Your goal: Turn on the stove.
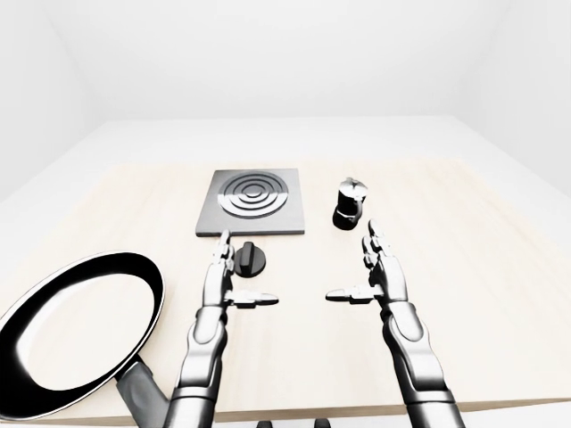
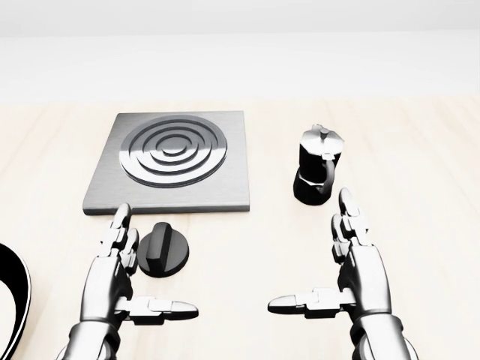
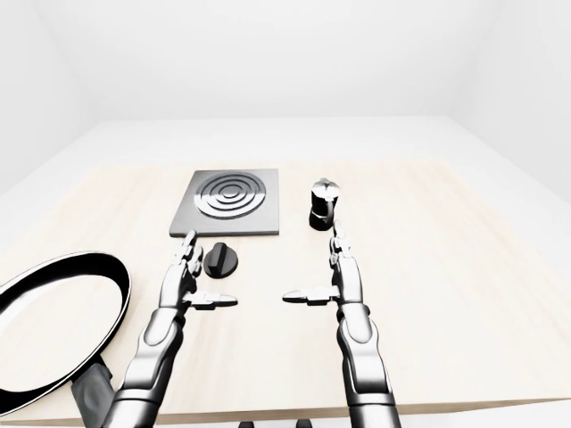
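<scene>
The square grey metal stove plate with raised concentric rings (image 2: 169, 161) lies flat on the pale wooden table (image 2: 420, 150), upper left of centre in the head view. Just below its lower edge, apart from it, sits the round black stove knob with a raised grip bar (image 2: 163, 250). To the right of the plate stands the black and silver moka pot (image 2: 316, 172), upright, lid shut, handle toward the bottom of the view.

The silver five-finger left hand (image 2: 120, 281) hovers just left of the knob, fingers extended and spread wide, thumb pointing right beneath the knob; its fingertips stand beside the knob's left rim, and contact cannot be confirmed. It holds nothing.

The silver five-finger right hand (image 2: 352, 274) is below the moka pot, well apart from the knob, fingers straight and wide, thumb pointing left. It holds nothing.

In the left-eye view, a black frying pan with a glossy rim (image 1: 80, 330) rests at the lower left of the table, its dark handle at the table's near edge.
</scene>
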Robot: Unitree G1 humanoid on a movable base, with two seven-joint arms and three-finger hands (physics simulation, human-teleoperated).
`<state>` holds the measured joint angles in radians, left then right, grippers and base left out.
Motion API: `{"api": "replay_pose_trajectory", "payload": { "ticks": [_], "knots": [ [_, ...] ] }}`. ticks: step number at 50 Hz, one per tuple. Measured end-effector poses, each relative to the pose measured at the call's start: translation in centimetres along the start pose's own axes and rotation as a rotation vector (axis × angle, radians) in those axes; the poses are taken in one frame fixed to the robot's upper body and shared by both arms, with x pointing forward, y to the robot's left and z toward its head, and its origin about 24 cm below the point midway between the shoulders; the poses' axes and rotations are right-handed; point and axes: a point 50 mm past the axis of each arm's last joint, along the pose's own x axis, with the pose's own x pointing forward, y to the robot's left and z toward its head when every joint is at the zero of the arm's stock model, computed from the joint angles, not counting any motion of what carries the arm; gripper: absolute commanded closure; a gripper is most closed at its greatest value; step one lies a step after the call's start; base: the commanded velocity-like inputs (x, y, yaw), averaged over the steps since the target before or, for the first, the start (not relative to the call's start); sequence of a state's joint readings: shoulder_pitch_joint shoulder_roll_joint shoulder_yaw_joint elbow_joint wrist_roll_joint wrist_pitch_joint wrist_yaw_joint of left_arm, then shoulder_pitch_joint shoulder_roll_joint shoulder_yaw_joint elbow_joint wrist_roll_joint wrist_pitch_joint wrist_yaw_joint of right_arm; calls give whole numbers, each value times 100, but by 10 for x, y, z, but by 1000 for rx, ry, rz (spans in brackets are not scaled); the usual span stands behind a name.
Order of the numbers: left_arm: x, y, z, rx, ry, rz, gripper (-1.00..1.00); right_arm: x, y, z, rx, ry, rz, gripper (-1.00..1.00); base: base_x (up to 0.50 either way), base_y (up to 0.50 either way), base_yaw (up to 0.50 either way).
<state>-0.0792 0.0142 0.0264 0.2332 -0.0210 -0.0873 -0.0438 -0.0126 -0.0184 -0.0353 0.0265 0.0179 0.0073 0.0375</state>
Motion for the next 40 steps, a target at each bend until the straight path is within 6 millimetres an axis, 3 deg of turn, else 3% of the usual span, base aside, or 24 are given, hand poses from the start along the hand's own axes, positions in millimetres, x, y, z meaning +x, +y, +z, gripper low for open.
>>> {"api": "replay_pose_trajectory", "payload": {
  "ticks": [15,40],
  "knots": [
    [6,0,-15,-9,74,-10,-100,1,0,0,1,2,0,-100,0,0,0],
    [3,-3,-12,-4,55,-22,-100,0,0,3,1,1,1,-100,0,0,0]
  ]
}}
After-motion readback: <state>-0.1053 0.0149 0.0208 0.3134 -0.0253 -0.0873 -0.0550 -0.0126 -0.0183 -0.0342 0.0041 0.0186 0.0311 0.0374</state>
